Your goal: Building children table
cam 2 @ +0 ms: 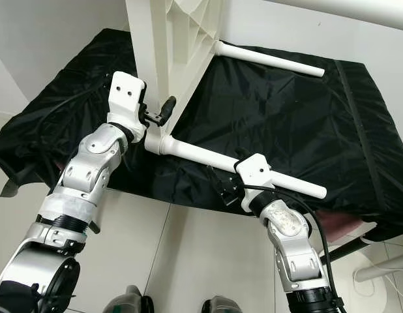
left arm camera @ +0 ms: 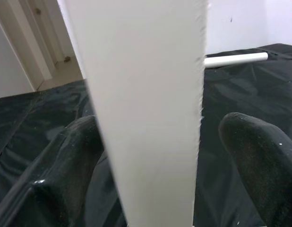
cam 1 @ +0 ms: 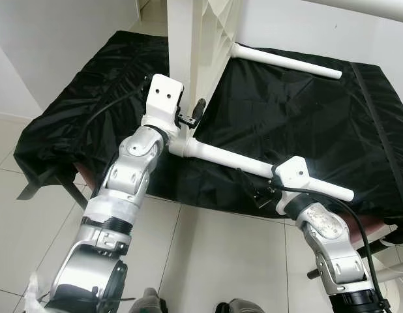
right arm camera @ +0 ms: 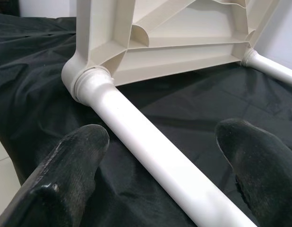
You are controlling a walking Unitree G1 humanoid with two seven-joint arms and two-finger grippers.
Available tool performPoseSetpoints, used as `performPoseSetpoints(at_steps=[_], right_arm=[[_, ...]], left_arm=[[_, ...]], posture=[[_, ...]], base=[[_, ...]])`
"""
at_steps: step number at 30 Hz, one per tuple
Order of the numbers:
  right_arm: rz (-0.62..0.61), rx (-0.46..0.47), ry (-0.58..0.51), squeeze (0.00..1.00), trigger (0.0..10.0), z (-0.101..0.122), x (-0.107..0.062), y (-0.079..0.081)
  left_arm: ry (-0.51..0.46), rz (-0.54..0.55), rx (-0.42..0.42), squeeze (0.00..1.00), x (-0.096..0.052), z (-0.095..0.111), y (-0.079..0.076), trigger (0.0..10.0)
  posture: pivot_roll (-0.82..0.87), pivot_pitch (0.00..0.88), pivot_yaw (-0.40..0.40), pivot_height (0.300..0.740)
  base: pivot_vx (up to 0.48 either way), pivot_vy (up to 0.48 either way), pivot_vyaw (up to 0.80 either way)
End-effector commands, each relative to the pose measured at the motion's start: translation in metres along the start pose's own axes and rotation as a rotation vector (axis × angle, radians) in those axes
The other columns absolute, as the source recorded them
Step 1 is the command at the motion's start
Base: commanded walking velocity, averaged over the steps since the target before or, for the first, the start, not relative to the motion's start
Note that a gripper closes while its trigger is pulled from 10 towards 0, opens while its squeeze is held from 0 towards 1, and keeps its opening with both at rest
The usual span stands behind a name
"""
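Fingers of the left gripper, two black ones, stand spread on either side of the thin edge of the white plastic tabletop, which is tipped up on its side; in the wrist view a gap shows between the edge and the finger on one side, so whether they press on it I cannot tell. From the head views this gripper sits at the tabletop's lower near corner, right above the socket where a leg joins.

The right gripper is also spread, its two black fingers straddling the near white round plastic leg without visibly closing on it. That leg runs from the corner socket out toward the robot's right, lying low over the black cloth, and the gripper is at about the leg's middle.

Three legs can be counted fixed to the tabletop: the near one, a second white round leg farther back, parallel to it, also above the cloth, and a third high up at the top edge of the head views. The tabletop's ribbed underside faces the right arm.

The black cloth covers a low platform standing on a pale tiled floor. White walls rise behind.
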State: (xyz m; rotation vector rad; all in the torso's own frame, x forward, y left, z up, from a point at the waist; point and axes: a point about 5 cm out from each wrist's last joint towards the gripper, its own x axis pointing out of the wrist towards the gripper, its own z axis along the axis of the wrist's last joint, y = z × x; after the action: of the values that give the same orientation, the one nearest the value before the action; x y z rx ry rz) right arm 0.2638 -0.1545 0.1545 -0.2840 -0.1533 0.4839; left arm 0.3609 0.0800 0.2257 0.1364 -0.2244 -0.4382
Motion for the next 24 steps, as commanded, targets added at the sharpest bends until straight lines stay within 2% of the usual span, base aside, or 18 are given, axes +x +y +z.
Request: performPoseSetpoints(at_steps=[1,6,9,17,24], right_arm=[[0.018,0.003,-0.011,0.0,10.0,0.002,0.004,0.004],[0.045,0.008,-0.017,0.0,10.0,0.004,0.006,0.011],[0.049,0.01,-0.016,0.0,10.0,0.004,0.007,0.012],[0.086,0.018,-0.023,0.0,10.0,0.008,0.009,0.021],[0.084,0.035,-0.034,0.0,10.0,0.012,0.01,0.026]], left_arm=[[-0.025,-0.009,0.023,0.0,0.006,0.003,-0.007,10.0],[-0.046,-0.048,0.031,0.0,0.012,0.005,-0.015,10.0],[-0.047,-0.048,0.03,0.0,0.013,0.005,-0.015,10.0],[-0.056,-0.041,0.048,0.0,0.025,0.01,-0.009,10.0],[-0.056,-0.032,0.076,0.0,0.034,0.013,-0.009,10.0]], posture=[[-0.1,0.048,0.011,0.74],[-0.11,0.083,0.007,0.74],[-0.11,0.083,0.007,0.74],[-0.12,0.165,0.01,0.74],[-0.12,0.188,0.014,0.74]], base=[[0.0,0.0,0.0],[0.0,0.0,0.0],[0.0,0.0,0.0],[0.0,0.0,0.0],[0.0,0.0,0.0]])
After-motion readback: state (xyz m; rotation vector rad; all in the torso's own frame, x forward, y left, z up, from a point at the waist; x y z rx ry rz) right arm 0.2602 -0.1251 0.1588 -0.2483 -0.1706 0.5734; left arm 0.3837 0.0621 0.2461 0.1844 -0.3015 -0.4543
